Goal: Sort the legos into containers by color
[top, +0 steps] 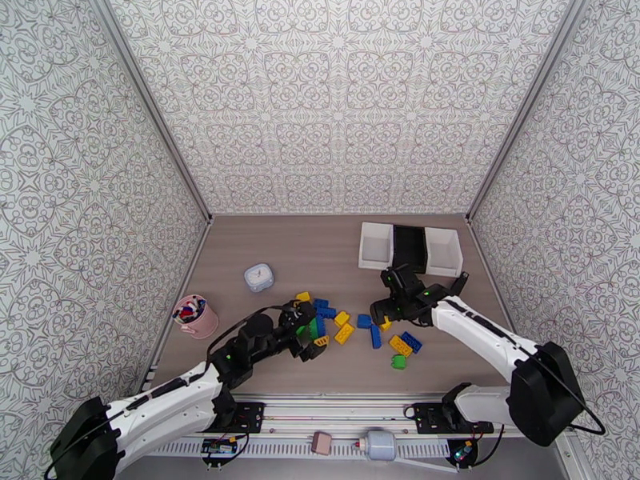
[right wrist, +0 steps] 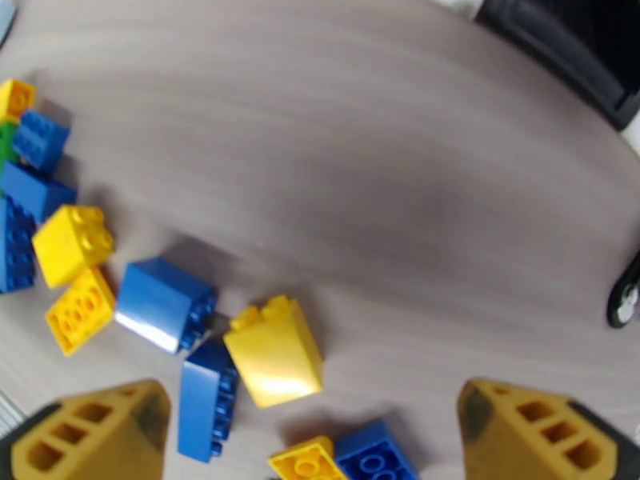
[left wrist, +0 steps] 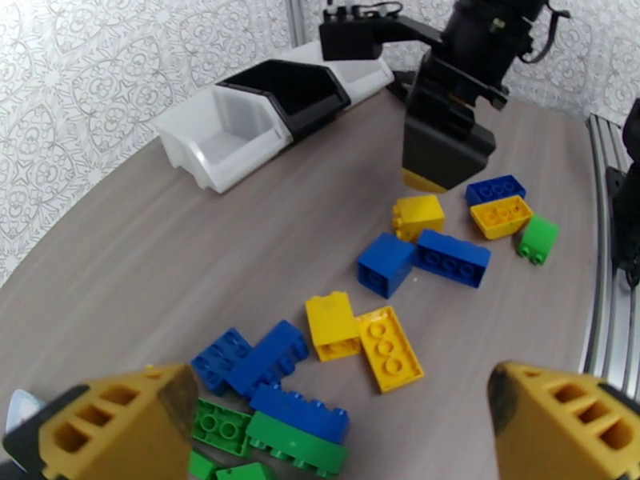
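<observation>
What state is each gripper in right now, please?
Left gripper: open, holding nothing.
Right gripper: open, holding nothing, poised by a yellow lego.

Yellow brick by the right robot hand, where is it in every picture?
Top external: yellow brick mid-table, right of the middle.
Left wrist: yellow brick upper right of the middle.
Right wrist: yellow brick low, near the middle.
Shared landmark: black bin, beyond it every time.
</observation>
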Controlling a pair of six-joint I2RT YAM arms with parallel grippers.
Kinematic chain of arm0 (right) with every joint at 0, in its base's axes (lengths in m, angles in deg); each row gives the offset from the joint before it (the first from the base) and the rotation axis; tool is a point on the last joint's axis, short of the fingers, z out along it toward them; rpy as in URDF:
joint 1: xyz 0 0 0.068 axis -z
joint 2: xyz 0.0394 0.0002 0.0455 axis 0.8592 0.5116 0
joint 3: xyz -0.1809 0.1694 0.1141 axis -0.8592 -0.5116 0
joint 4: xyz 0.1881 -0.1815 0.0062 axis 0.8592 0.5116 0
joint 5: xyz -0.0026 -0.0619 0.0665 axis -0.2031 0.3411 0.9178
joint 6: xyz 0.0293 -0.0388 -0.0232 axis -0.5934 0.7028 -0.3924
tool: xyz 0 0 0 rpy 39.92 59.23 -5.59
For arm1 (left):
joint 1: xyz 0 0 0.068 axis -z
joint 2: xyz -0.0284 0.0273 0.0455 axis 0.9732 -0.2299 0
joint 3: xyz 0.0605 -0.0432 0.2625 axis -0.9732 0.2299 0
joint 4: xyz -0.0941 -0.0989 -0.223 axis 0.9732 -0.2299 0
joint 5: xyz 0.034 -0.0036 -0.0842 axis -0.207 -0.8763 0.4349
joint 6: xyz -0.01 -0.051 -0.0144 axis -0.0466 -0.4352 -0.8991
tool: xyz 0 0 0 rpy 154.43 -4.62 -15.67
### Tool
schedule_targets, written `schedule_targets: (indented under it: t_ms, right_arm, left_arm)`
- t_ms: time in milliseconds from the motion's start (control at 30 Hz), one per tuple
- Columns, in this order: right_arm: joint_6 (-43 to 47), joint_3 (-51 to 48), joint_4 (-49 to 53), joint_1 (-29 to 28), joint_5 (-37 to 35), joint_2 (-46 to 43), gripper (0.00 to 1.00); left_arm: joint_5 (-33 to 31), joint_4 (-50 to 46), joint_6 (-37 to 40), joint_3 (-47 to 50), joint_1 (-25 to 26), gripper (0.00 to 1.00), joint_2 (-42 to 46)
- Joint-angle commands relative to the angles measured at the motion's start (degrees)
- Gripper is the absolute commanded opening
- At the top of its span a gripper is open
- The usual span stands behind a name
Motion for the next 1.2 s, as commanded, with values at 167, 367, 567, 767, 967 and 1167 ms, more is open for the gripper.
schedule_targets:
  t_ms: [167, 367, 567, 767, 967, 1167]
  right_arm:
    - [1.6, 2.2, 1.2, -0.4, 3.3, 6.5, 0.79]
    - [2.1, 2.5, 0.0, -0.4, 4.7, 9.6, 0.72]
    - [1.6, 3.4, -0.3, -0.4, 3.9, 12.0, 0.63]
    - [1.5, 4.1, -0.3, -0.4, 3.1, 13.6, 0.47]
    - [2.1, 4.3, 1.1, -0.4, 3.7, 10.7, 0.38]
    - [-0.2, 2.1, -1.4, -0.4, -1.1, 3.6, 0.35]
  left_arm:
    - [1.3, 2.3, 0.1, 0.3, 0.8, 1.00, -1.0]
    - [1.4, 1.7, 0.5, 0.4, 0.8, 1.00, -0.9]
    - [1.2, 1.8, 0.4, 0.6, 0.8, 1.00, -1.0]
    - [0.6, 2.2, 0.7, 0.6, 0.8, 1.00, -1.1]
    - [-0.1, 0.5, -1.6, -0.7, 0.8, 1.00, -1.0]
    - [-4.9, 3.1, -5.8, -2.6, 0.7, 1.00, -3.1]
